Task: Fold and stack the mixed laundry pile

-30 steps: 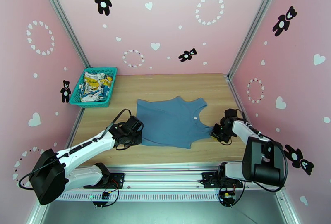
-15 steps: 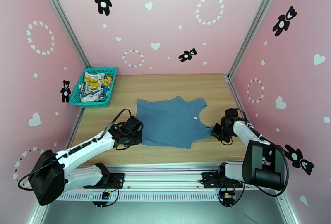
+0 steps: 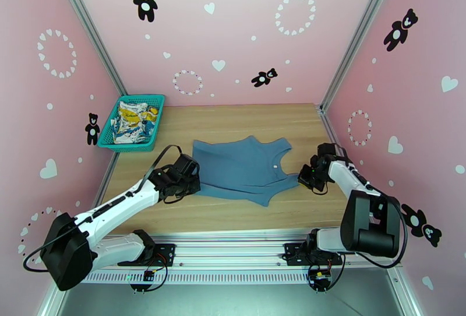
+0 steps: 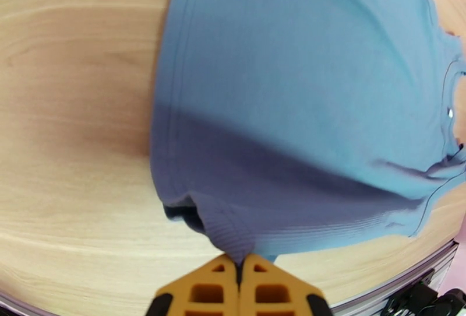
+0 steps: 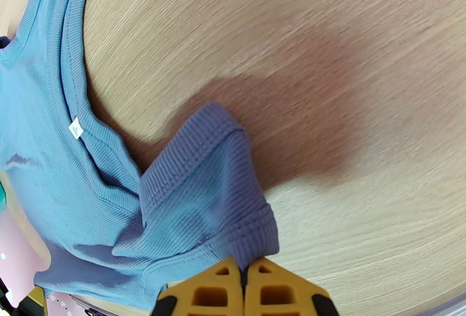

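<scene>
My left tool (image 4: pixel 239 264) is clamped shut on the near hem corner, and my right tool (image 5: pixel 244 273) on the near shoulder strap, of the dusty-blue ribbed sleeveless tank top (image 3: pixel 242 165), which lies lengthwise between them on the wooden worktop (image 3: pixel 233 119), its far edge straight ahead.

High behind the arm bases, the top camera looked down and forward over the wooden table (image 3: pixel 233 119) to the pink back wall (image 3: pixel 233 20). The left wrist camera sat low and close, facing rightward across the blue tank top (image 4: pixel 303 78); the right wrist camera faced back leftward. All three shared that top.
</scene>
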Available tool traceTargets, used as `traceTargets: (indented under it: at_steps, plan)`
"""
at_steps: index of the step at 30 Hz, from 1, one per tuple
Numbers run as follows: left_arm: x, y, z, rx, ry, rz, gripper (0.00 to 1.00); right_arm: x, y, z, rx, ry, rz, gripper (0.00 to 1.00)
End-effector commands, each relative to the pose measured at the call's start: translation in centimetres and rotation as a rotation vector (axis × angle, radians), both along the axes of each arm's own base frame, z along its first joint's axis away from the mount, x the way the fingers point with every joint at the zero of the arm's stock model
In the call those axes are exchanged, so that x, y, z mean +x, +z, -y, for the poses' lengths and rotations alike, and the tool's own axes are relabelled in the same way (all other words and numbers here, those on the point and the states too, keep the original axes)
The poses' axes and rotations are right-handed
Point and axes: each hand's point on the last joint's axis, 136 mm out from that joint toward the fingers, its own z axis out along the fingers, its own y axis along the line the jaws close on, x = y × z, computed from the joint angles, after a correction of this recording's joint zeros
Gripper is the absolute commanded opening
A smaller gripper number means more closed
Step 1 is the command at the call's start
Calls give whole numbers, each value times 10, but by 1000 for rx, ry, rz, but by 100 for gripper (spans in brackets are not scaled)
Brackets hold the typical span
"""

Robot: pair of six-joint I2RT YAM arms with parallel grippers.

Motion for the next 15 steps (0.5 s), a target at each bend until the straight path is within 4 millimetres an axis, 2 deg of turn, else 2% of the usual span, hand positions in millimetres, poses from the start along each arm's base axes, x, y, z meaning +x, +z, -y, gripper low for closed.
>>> traceTargets:
  at_steps: [1,5,8,10,12,15]
  plan:
    - [18,11,5,-12,10,46,0,0,2,-1,1,32,-33,3]
    - [20,13,9,-24,4,42,0,0,3,-3,0,47,-44,10]
    - [10,7,7,-34,4,18,0,-8,7,-6,5,52,-52,31]
    - [1,2,4,-30,-2,0,0,-15,13,-11,1,62,-44,39]
    - [-12,-10,0,-23,-11,-36,0,-23,19,-18,-7,86,-41,42]
    - [-23,-19,-2,-20,-25,-67,0,-36,24,-49,41,144,-36,42]
